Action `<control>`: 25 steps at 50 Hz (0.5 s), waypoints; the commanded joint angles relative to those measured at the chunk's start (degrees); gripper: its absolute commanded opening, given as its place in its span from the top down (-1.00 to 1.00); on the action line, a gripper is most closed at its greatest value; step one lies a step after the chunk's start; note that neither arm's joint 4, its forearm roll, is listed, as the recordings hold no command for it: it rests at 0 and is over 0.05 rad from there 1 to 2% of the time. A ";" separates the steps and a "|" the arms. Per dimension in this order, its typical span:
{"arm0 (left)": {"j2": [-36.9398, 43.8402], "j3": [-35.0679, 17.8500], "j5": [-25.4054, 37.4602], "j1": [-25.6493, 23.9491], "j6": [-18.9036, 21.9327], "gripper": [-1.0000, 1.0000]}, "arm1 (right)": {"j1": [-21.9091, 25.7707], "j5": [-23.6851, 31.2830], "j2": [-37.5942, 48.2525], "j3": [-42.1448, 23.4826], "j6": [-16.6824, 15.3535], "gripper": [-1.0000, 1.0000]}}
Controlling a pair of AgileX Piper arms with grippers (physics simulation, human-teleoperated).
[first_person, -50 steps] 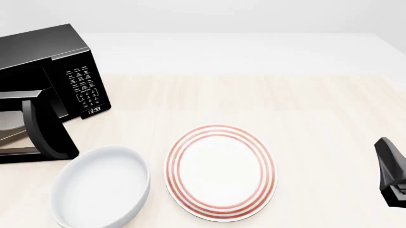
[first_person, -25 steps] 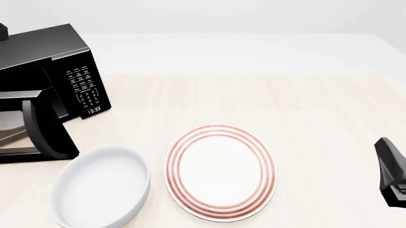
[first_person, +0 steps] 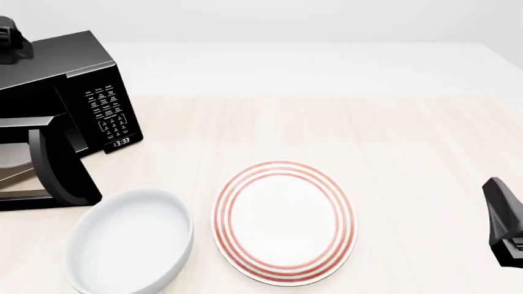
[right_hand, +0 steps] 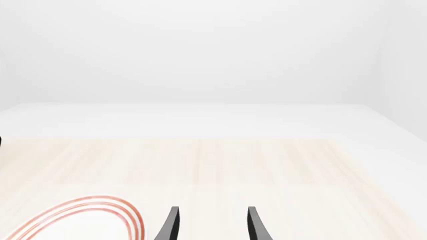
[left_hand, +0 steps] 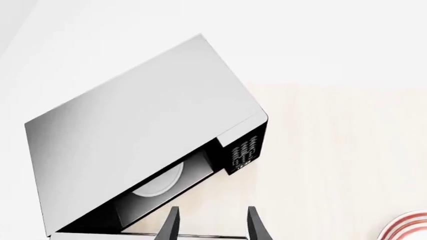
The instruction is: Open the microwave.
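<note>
Crept further into the upper left corner since before, left gripper (left_hand: pixel 213 224) spread wide, empty; right gripper (right_hand: pixel 212 223) likewise parted, lower right; microwave (first_person: pixel 61 116) at left edge, door swung open.

One microwave (first_person: pixel 61 79), bowl (first_person: pixel 129 248), plate (first_person: pixel 285 220).

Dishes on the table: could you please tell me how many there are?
2. A plain white round bowl sits near the front, just right of the black microwave's open door; a white round plate with red rings lies beside the bowl, on its right. None looks hidden.
</note>
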 commanded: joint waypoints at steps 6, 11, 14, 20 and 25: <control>3.31 1.46 -1.06 1.10 0.60 -1.00 | 0.00 0.00 0.00 0.00 0.00 -1.00; 4.51 1.84 -1.60 1.05 0.54 -1.00 | 0.00 0.00 0.00 0.00 0.00 -1.00; 5.17 1.98 -1.91 0.94 0.47 -1.00 | 0.00 0.00 0.00 0.00 0.00 -1.00; 6.53 2.86 -3.32 0.59 -0.19 -1.00 | 0.00 0.00 0.00 0.00 0.00 -1.00; 7.14 3.15 -3.69 1.13 0.08 -1.00 | 0.00 0.00 0.00 0.00 0.00 -1.00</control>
